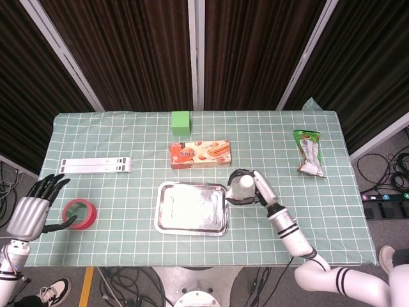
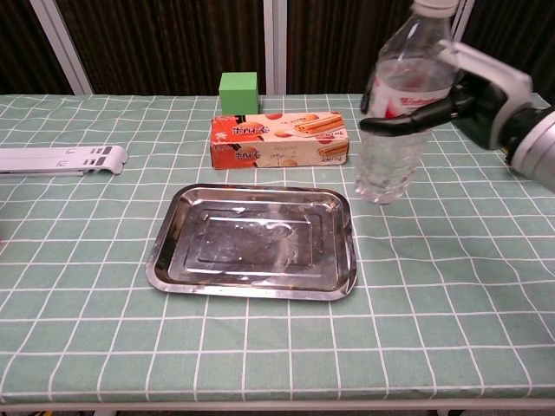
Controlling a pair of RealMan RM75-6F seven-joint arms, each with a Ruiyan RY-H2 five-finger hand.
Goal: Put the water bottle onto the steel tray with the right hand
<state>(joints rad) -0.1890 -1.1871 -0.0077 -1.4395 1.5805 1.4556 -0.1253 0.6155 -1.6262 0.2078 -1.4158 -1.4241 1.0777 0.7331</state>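
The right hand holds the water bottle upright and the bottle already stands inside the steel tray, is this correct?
Not quite. The right hand holds the water bottle upright, but the chest view shows it beside the steel tray, outside its right edge, not inside.

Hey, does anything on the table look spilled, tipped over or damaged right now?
Nothing stands out. The water bottle is upright in the right hand, beside the steel tray, which lies flat. The biscuit box looks intact.

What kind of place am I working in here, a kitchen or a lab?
Most likely a robot test lab: dark curtains behind a checked-cloth table, cables and a power strip on the floor, and unrelated props laid out.
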